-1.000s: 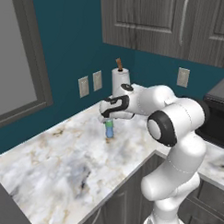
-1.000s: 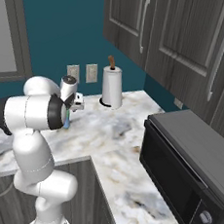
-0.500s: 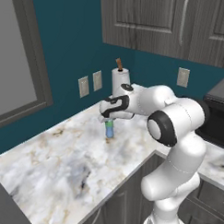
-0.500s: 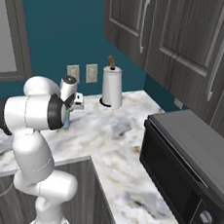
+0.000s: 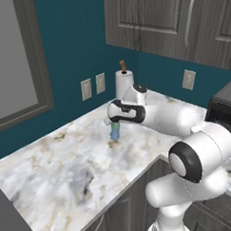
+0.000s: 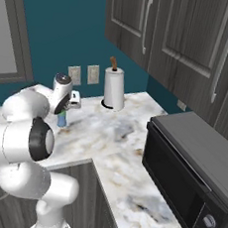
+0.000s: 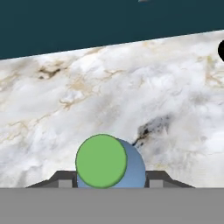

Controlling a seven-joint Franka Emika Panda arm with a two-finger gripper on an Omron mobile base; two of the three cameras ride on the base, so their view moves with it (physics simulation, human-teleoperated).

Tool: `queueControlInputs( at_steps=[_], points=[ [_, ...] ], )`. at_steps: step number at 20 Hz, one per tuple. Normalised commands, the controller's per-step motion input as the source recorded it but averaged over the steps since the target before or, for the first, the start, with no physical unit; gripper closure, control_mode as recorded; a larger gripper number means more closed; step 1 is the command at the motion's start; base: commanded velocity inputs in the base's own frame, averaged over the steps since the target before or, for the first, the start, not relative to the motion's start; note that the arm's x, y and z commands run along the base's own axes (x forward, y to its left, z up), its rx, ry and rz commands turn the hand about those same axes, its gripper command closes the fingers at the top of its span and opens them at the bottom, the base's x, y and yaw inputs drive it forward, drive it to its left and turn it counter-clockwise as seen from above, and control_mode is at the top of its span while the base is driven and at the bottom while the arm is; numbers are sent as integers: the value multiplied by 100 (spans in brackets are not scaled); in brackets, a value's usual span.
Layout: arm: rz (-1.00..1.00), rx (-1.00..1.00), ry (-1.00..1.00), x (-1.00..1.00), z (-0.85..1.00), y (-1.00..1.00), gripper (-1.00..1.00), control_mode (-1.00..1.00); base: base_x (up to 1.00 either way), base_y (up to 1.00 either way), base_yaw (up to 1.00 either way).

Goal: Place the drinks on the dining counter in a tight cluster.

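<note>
While fingers (image 7: 111,180) clamp it, bottle (image 5: 115,132) stands half-hidden.

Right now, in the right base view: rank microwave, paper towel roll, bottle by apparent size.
1. microwave, though it sits nearest the camera
2. paper towel roll
3. bottle, partly hidden by the gripper
</note>
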Motion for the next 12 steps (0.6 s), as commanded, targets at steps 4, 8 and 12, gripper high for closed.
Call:
queueControlInputs(
  at_steps=[4, 8, 12],
  points=[
    [0, 0, -1, -97, 100, -1, 100, -100, 0, 0, 0],
    [0, 0, 1, -85, 100, -4, 100, -100, 0, 0, 0],
    [-1, 0, 1, -79, 98, -16, 100, -100, 0, 0, 0]
  ],
)
